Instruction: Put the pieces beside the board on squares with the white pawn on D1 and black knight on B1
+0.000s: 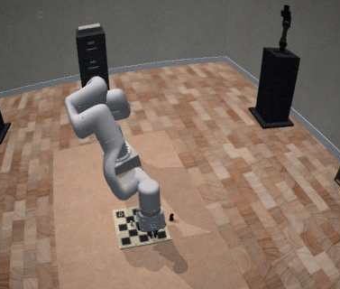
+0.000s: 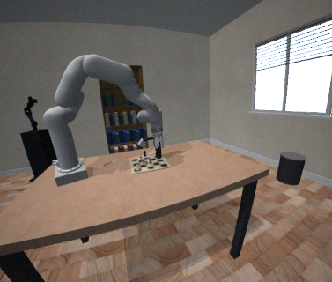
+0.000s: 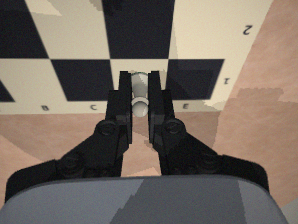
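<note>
The gripper (image 3: 140, 95) is clamped on the white pawn (image 3: 139, 92), both black fingers pressed against its sides, right over the board's (image 3: 75, 50) first row. Reading the edge letters, C sits to one side and E to the other, so the light square under the pawn looks like D1.

The risk now is the release. It's hard to tell from the wrist view whether the base is flat on the square; if the pawn is let go high or tilted, it could tip or roll toward the board's edge just beside it. A finger dragging on opening could also nudge the base over the line into the dark square next door.

The pawn is small, pale and glossy, with a rounded head. The black knight (image 1: 171, 218) stands off the board, just beside it on the table (image 1: 81, 253).
</note>
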{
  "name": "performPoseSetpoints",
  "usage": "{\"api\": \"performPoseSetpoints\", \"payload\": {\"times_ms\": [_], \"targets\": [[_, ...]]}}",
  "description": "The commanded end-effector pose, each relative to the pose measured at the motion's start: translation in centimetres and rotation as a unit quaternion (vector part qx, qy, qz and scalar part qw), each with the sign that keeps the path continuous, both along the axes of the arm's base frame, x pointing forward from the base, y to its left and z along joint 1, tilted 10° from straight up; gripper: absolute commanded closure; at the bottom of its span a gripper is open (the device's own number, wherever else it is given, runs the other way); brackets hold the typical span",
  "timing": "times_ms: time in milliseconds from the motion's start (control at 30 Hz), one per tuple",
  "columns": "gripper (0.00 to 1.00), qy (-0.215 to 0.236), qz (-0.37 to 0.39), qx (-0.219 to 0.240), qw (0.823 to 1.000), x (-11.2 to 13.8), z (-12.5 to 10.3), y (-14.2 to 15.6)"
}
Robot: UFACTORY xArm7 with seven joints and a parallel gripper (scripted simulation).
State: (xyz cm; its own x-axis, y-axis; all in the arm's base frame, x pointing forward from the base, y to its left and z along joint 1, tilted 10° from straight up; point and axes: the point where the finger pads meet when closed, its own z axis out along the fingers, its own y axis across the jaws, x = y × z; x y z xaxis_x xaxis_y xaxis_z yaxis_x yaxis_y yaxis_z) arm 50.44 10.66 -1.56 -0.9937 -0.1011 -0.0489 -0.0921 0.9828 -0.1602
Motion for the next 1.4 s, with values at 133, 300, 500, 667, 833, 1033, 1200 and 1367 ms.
{"api": "performPoseSetpoints", "payload": {"times_ms": [133,300,500,667,833,1033,1200,1367], "targets": [[1.0,-0.002,0.0,0.001,1.0,0.2,0.2,0.1],[0.86,-0.002,0.0,0.001,1.0,0.2,0.2,0.1],[0.79,-0.002,0.0,0.001,1.0,0.2,0.2,0.1],[0.66,-0.002,0.0,0.001,1.0,0.2,0.2,0.1],[0.66,-0.002,0.0,0.001,1.0,0.2,0.2,0.1],[0.66,-0.002,0.0,0.001,1.0,0.1,0.2,0.1],[0.66,-0.002,0.0,0.001,1.0,0.1,0.9,0.2],[0.66,-0.002,0.0,0.001,1.0,0.0,2.9,0.5]]}}
